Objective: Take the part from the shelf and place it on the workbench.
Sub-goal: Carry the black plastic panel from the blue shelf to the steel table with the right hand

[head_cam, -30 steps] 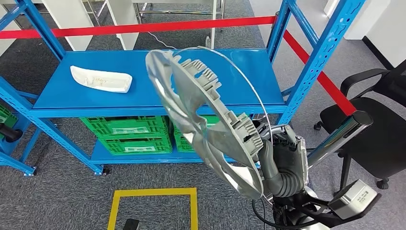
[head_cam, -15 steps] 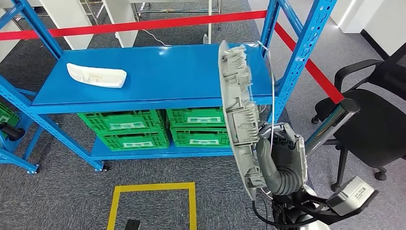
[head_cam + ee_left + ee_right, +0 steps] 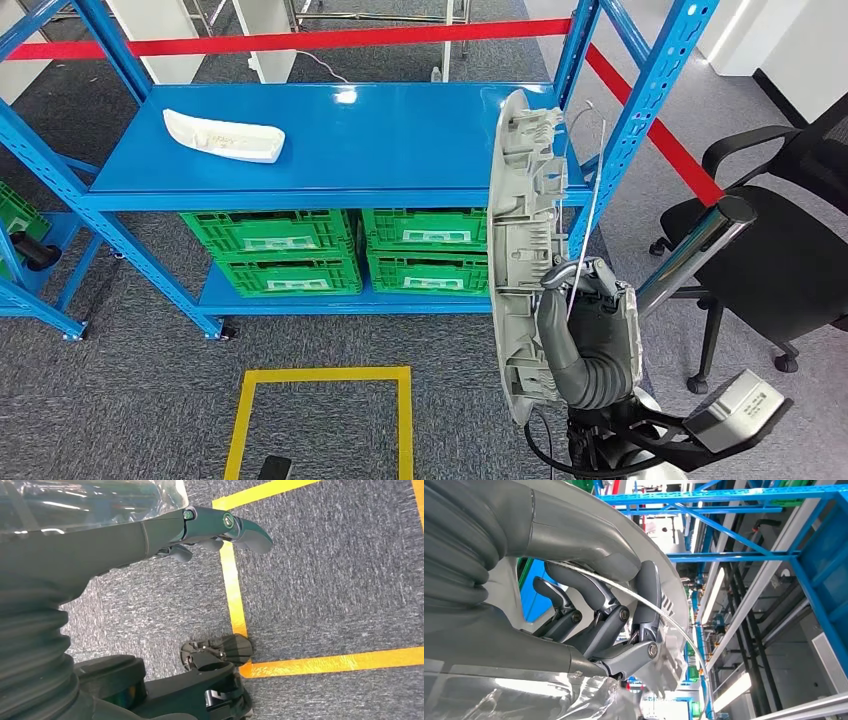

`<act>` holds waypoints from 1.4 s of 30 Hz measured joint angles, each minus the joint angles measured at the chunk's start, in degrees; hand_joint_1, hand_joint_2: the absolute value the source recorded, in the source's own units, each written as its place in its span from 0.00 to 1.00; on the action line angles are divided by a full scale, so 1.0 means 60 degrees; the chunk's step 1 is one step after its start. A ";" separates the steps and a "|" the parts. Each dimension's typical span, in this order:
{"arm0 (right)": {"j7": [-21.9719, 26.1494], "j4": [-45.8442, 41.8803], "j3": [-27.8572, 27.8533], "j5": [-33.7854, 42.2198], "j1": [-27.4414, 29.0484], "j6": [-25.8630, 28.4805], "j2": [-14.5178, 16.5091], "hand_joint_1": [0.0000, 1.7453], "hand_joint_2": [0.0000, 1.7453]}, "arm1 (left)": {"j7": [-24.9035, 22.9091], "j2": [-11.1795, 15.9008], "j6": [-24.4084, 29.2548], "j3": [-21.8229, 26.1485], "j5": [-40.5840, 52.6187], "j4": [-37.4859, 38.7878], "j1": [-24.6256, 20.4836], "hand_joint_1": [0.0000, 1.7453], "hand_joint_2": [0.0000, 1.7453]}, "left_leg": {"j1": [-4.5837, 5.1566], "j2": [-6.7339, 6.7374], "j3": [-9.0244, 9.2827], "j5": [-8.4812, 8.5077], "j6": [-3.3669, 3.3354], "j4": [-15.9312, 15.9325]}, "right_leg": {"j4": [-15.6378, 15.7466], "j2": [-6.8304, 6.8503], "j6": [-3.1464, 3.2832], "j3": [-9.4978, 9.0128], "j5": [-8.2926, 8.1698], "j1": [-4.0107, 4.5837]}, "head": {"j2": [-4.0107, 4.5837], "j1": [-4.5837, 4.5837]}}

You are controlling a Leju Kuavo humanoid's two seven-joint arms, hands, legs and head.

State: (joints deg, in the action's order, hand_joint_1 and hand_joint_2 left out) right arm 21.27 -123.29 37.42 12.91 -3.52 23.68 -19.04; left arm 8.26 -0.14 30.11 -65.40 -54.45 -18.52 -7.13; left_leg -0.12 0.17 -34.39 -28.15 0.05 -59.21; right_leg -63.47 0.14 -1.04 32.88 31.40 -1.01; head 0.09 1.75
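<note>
A large round grey plastic part (image 3: 520, 250) with ribbed fins stands edge-on and nearly upright in front of the blue shelf (image 3: 400, 150). My right hand (image 3: 585, 335) grips a thin hoop on it. In the right wrist view the fingers (image 3: 609, 610) curl around the thin clear hoop on the part. A white curved part (image 3: 225, 135) lies at the left end of the shelf top. My left hand (image 3: 150, 535) hangs over the grey carpet with its fingers stretched out and nothing in them.
Green crates (image 3: 345, 250) fill the shelf's lower level. Red barrier tape (image 3: 300, 40) runs behind the shelf and down its right side. A black office chair (image 3: 780, 260) stands at the right. A yellow taped square (image 3: 325, 420) marks the carpet below.
The grey part has turned from face-on to edge-on and now stands more upright in my right hand. The whole view has shifted a little, so the shelf sits differently in the picture.
</note>
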 joint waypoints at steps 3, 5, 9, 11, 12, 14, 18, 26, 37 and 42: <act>-0.0037 -0.0006 0.0012 0.0001 -0.0008 -0.0015 -0.0001 1.00 1.00 | 0.0000 -0.0006 -0.0006 0.0000 -0.0008 -0.0001 -0.0002 0.00 1.00 | 0.0029 -0.0010 -0.0178 0.0087 0.0171 -0.0125 | 0.0501 -0.0046 0.0159 -0.0151 -0.0088 0.0053 | 0.0000 -0.0011; -0.0064 -0.0005 0.0020 0.0001 -0.0011 -0.0016 0.0000 1.00 1.00 | 0.0000 -0.0004 -0.0008 0.0000 -0.0014 0.0000 0.0009 0.00 1.00 | 0.0007 -0.0019 -0.0219 0.0068 0.0288 -0.0143 | 0.0505 -0.0037 0.0299 -0.0087 -0.0181 0.0033 | 0.0000 -0.0022; -0.0075 -0.0005 0.0028 0.0001 -0.0027 -0.0019 0.0004 1.00 1.00 | 0.0000 -0.0003 -0.0006 0.0000 -0.0023 0.0002 0.0014 0.00 1.00 | -0.0045 -0.0028 -0.0727 -0.1093 0.0484 -0.1728 | 0.0550 0.0025 0.0488 0.0047 -0.0357 -0.0005 | 0.0000 -0.0085; -0.0084 -0.0005 0.0031 0.0001 -0.0027 -0.0019 0.0004 1.00 1.00 | 0.0000 -0.0003 -0.0008 -0.0002 -0.0034 0.0002 0.0023 0.00 1.00 | -0.0062 -0.0028 -0.0912 -0.1431 0.0511 -0.2541 | 0.0544 0.0034 0.0495 0.0146 -0.0431 0.0004 | 0.0000 -0.0087; -0.0091 -0.0005 0.0032 0.0001 -0.0027 -0.0019 0.0004 1.00 1.00 | 0.0000 -0.0003 -0.0009 -0.0003 -0.0037 0.0002 0.0027 0.00 1.00 | -0.0063 -0.0028 -0.0772 -0.1336 0.0501 -0.2462 | 0.0541 0.0031 0.0484 0.0188 -0.0468 0.0005 | 0.0000 -0.0087; -0.0101 -0.0005 0.0034 0.0001 -0.0028 -0.0019 0.0004 1.00 1.00 | 0.0001 -0.0002 -0.0010 -0.0004 -0.0040 0.0002 0.0022 0.00 1.00 | -0.0057 -0.0036 -0.0045 -0.0801 0.0426 -0.1342 | 0.0540 0.0021 0.0447 0.0230 -0.0522 0.0003 | 0.0000 -0.0087; -0.0107 -0.0005 0.0036 0.0001 -0.0042 -0.0023 0.0004 1.00 1.00 | 0.0003 0.0001 -0.0007 -0.0004 -0.0038 0.0002 0.0001 0.00 1.00 | 0.0036 -0.0056 0.0693 -0.0449 0.0230 0.0135 | 0.0545 0.0024 0.0239 0.0335 -0.0659 0.0025 | 0.0000 -0.0081; -0.0122 0.0000 0.0032 0.0001 -0.0058 -0.0023 -0.0003 1.00 1.00 | 0.0000 -0.0016 -0.0018 -0.0009 -0.0040 -0.0001 0.0005 0.00 1.00 | 0.0004 0.0002 0.0370 -0.0105 -0.0113 0.0285 | -0.1838 0.0021 -0.0056 0.1229 0.0759 0.0000 | 0.0000 -0.0021; -0.0138 -0.0003 0.0035 0.0005 -0.0063 -0.0015 -0.0002 1.00 1.00 | -0.0007 -0.0020 -0.0009 -0.0071 -0.0065 -0.0002 0.0000 0.00 1.00 | 0.0021 -0.0014 -0.0145 -0.0308 0.0332 -0.0354 | 0.0569 -0.0004 0.0383 0.0004 -0.0311 -0.0002 | 0.0000 -0.0051; -0.0136 0.0005 0.0039 0.0041 -0.0056 -0.0006 0.0000 1.00 1.00 | -0.0007 -0.0017 -0.0006 -0.0096 -0.0085 -0.0002 0.0017 0.00 1.00 | -0.0059 -0.0017 -0.0743 -0.1411 0.0502 -0.2444 | 0.0568 0.0026 0.0473 0.0133 -0.0435 -0.0002 | 0.0000 -0.0095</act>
State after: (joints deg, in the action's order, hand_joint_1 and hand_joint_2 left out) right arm 20.46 -123.26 37.66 13.16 -3.85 23.64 -19.04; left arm 8.22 -0.24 30.08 -65.97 -54.95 -18.53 -7.03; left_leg -0.48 0.07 -38.84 -36.61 3.06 -73.87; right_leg -60.06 0.29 1.80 33.68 28.79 -1.02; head 0.09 1.19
